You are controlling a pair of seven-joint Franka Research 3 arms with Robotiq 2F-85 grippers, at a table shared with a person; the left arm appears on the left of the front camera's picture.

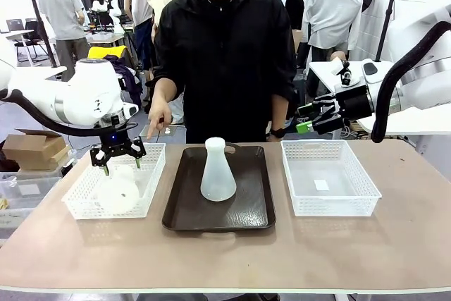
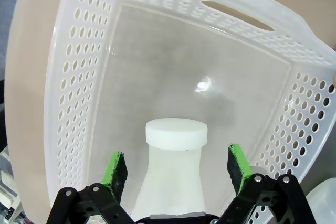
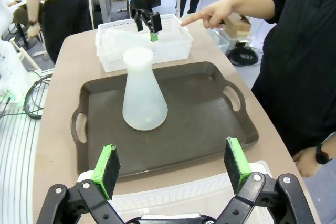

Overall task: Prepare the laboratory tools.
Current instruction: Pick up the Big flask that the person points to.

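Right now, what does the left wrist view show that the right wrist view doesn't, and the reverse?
Left wrist adds: a close look at the first flask's white-topped neck, framed by the open left hand, inside the white mesh basket.
Right wrist adds: the second flask upright on the brown tray, the person's pointing finger, and the open right hand holding nothing.
Shared: that basket, with the left hand at it.

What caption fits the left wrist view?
Left gripper, jaws open, lined up on a flask in the white mesh basket.
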